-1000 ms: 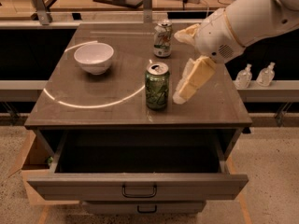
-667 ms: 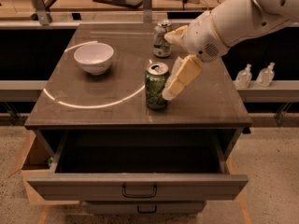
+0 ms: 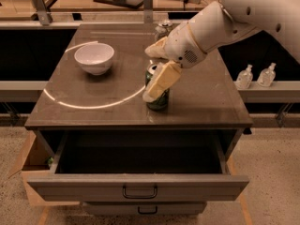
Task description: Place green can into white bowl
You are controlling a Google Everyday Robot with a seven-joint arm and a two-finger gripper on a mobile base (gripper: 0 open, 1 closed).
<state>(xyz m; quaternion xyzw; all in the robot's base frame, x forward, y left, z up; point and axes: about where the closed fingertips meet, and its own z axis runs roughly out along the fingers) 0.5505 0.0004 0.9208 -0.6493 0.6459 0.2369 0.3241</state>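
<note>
Here, the gripper (image 3: 149, 74) is seen wide open astride the upright green can (image 3: 161, 102), set near the table's (image 3: 206, 102) front edge well apart from the white bowl (image 3: 94, 57), so the can could be toppled by an off-centre closure.

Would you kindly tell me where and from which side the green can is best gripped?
Grip the green can mid-body from the view's right, where the open gripper straddles it. The can stands upright, its round sides suit parallel fingers, and the white bowl sits clear to the left.
</note>
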